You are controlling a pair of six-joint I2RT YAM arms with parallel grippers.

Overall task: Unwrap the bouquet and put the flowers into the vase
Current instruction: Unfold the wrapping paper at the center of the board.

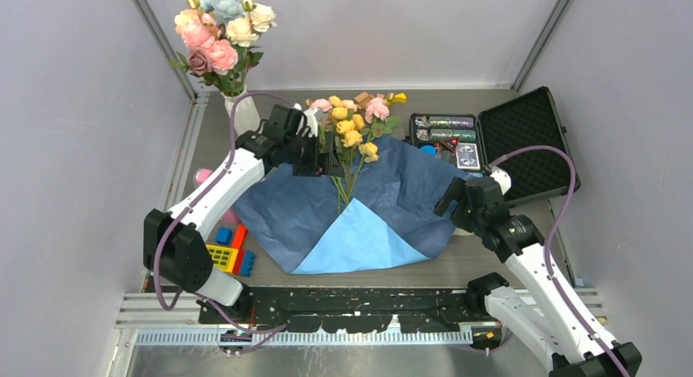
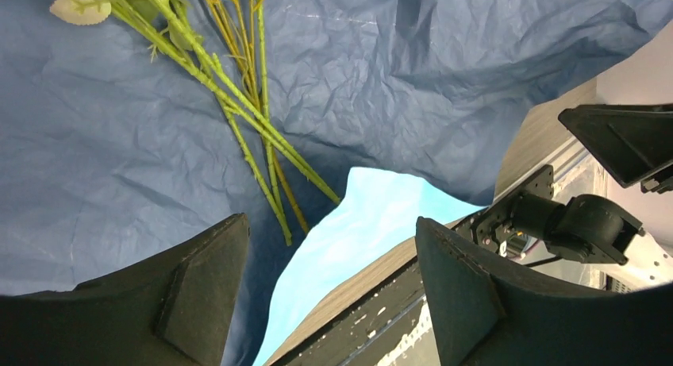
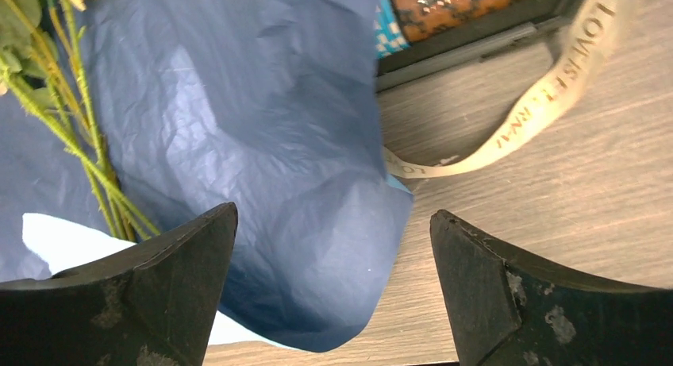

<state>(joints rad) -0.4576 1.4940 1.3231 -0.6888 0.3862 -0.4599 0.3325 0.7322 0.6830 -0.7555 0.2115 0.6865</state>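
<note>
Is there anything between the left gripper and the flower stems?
Nothing visible. The stems lie bare on the spread paper, just ahead of the left gripper, whose jaws stand open and empty.

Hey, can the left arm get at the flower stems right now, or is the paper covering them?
Probably yes. The wrap lies spread open, the flower stems lie bare on top of it, and the left gripper hangs just above them, jaws open with nothing between.
</note>
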